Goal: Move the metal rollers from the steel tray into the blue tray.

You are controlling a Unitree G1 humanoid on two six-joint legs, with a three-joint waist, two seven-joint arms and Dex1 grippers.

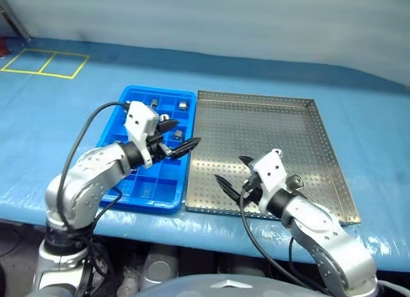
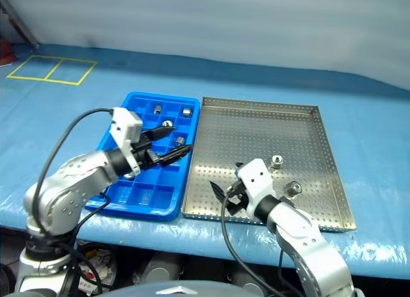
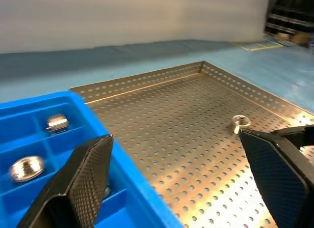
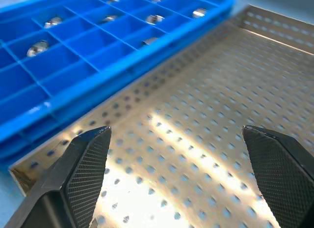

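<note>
Metal rollers, small shiny silver flanged cylinders: two seen on perforated floor of large flat silver steel tray (image 2: 301, 124), toward its near-right part, one (image 2: 277, 161) just beyond right arm's white wrist block, other (image 2: 293, 189) beside that arm nearer the front rim. Several more sitting in compartments of bright blue plastic grid tray (image 2: 149, 211), mostly in far rows, e.g. one (image 2: 186, 110) in far right cell, one (image 2: 157, 108) two cells left of it. Wrist views: more silver pieces in blue cells, exact count can't tell.

Blue tray lying directly left of steel tray, long edges touching or nearly so, both on blue-covered desk (image 2: 359, 105). Yellow taped rectangle (image 2: 51, 70) on far left of desk.

Left hand (image 1: 180, 143) hovering over right side of blue tray, near the shared edge, pointing toward steel tray; fingers spread wide, nothing between them. Left wrist view: one roller (image 3: 240, 122) on steel floor ahead, well apart from fingertips.

Right hand (image 1: 232, 173) over near-left part of steel tray, pointing toward blue tray; fingers wide apart, holding nothing, bare perforated floor between them.
</note>
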